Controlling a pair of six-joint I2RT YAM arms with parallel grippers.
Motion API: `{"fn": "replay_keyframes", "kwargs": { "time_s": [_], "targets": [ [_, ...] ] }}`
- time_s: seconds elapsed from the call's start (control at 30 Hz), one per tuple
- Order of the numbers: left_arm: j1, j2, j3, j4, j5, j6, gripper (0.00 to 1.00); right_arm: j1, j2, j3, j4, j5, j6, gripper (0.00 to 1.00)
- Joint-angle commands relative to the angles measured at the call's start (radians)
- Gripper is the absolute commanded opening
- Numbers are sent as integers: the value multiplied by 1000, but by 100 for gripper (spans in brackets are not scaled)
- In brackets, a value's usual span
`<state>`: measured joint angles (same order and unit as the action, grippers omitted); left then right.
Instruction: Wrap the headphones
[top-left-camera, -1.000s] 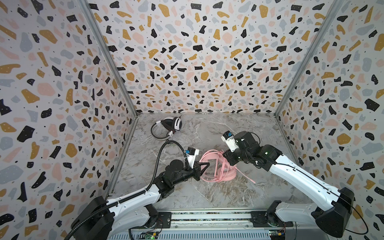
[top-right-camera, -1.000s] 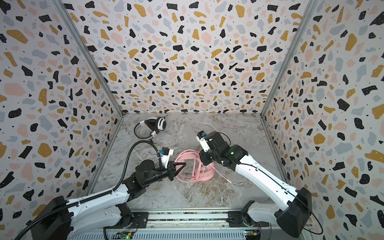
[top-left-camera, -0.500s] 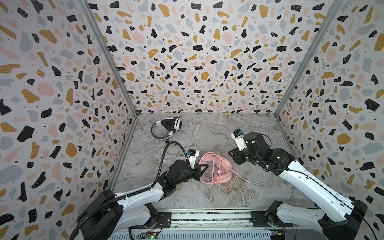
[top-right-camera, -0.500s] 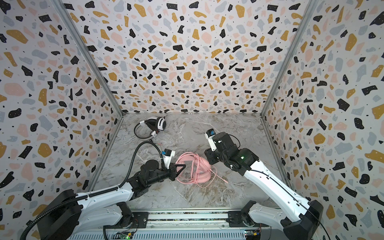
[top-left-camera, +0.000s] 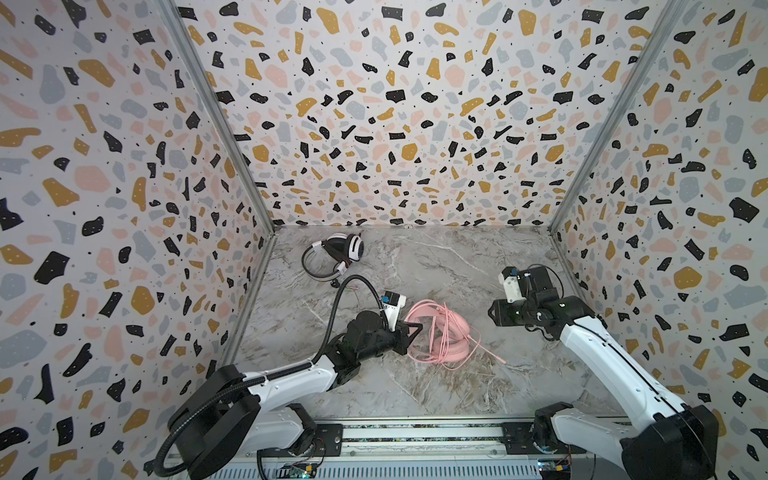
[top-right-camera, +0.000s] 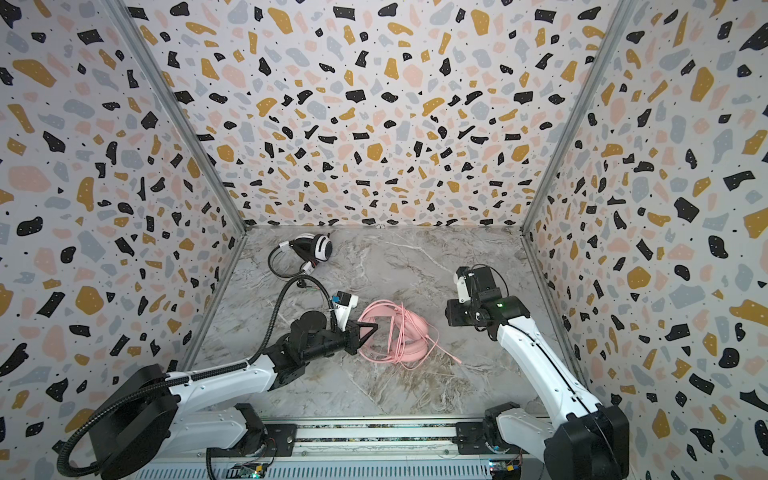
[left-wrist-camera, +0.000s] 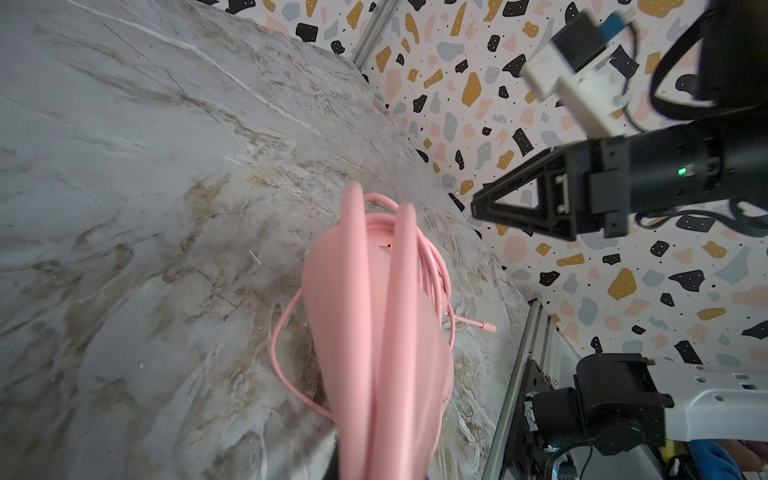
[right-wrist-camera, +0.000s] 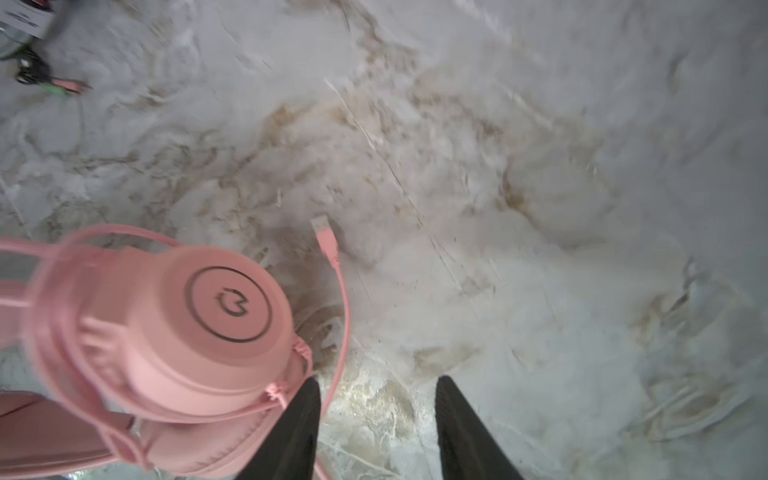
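Fig.: L gripper (top-left-camera: 415, 330) pinches pink headset (top-left-camera: 455, 332) by stiff band; R gripper (right-wrist-camera: 378, 380) beside it, jaws apart, empty; I'd take limp cable (right-wrist-camera: 343, 307).

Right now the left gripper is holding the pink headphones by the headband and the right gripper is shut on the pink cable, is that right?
Not quite. The right gripper is open, not shut on the pink cable: the right wrist view shows its jaws apart, nothing clamped. The left gripper does hold the pink headphones by the headband.
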<state>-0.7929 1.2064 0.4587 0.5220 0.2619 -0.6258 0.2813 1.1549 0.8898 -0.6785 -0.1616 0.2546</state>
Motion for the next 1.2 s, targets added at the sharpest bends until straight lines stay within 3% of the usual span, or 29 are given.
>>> {"fn": "replay_keyframes", "kwargs": {
  "time_s": [0.0, 0.4, 0.6, 0.67, 0.8, 0.87, 1.03, 1.17],
  "targets": [
    [4, -77, 23, 41, -20, 51, 0, -7, 32, -18, 31, -153, 23, 48],
    [4, -100, -8, 34, -13, 55, 0, 36, 208, -133, 258, -349, 97, 49],
    [5, -115, -15, 13, -15, 60, 0, 36, 245, -140, 277, -310, 86, 47],
    [4, -121, -21, 18, -15, 61, 0, 35, 249, -148, 289, -320, 85, 40],
    [4, -112, -21, 13, -2, 80, 0, 35, 223, -137, 327, -349, 115, 14],
    [4, -105, -12, -6, 6, 96, 0, 36, 196, -99, 313, -336, 119, 8],
    [4, -110, -2, -31, -2, 115, 0, 56, 114, 43, 206, -279, 104, 5],
    [4, -86, 13, -31, 1, 124, 0, 150, 70, 154, 124, -224, 122, 5]
  ]
}}
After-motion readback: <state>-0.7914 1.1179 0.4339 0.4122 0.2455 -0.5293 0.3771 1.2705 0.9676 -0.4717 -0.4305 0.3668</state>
